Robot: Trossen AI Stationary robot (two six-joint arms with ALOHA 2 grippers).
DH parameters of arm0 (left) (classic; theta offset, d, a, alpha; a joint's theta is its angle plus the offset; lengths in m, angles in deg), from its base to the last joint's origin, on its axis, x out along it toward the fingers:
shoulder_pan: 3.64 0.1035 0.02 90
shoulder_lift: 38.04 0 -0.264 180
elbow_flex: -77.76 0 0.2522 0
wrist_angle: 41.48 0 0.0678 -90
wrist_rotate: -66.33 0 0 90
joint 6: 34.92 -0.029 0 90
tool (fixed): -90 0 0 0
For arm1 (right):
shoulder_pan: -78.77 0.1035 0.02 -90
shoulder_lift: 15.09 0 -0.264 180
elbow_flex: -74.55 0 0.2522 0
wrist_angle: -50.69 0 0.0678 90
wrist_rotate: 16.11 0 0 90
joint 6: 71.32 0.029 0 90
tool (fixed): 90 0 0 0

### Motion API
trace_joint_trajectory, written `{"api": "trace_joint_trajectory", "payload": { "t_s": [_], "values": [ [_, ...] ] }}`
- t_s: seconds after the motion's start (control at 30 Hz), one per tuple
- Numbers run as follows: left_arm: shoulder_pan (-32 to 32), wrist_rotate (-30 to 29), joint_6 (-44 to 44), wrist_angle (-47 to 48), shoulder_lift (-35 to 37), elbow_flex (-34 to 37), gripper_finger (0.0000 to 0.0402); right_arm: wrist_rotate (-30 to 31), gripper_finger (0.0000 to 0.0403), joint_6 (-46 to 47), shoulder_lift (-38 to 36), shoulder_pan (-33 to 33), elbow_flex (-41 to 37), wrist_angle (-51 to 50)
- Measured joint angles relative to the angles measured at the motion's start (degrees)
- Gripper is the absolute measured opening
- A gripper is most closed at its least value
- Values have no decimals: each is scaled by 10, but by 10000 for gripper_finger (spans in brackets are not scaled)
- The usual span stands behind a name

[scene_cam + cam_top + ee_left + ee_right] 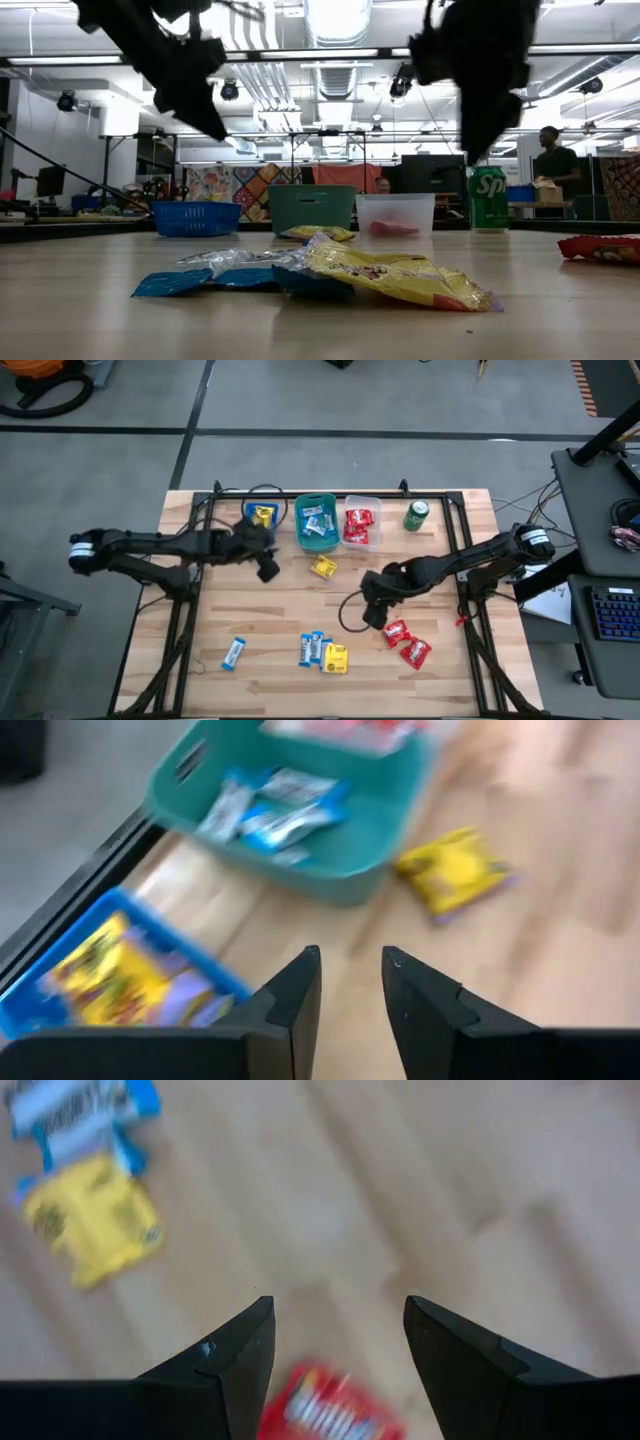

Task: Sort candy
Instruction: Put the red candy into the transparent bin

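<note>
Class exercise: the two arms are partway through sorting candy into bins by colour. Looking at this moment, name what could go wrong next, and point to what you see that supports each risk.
1. The right gripper hangs open above two red wrapped packets that lie close together, so it may catch both or nudge one.

2. Near the table's front, the yellow wrapped packet touches the blue-white wrapped packets. Picking one could drag another along.

3. The left gripper, open, is near the blue plastic bin and teal plastic bin; a low pass might bump one.

Lab: exposed ceiling ducts [335, 20], workstation desk [600, 510].
</note>
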Motion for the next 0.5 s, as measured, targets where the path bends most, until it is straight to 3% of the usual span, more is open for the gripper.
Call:
{"api": "trace_joint_trajectory", "payload": {
  "t_s": [0.23, 0.5],
  "values": [
    [-91, -1, -23, -76, -1, 0, 87, -71, 215, 183, 3, 36, 0, -53],
    [-107, -3, -52, -102, -1, 0, 87, -149, 215, 303, 55, 91, 0, -69]
  ]
}}
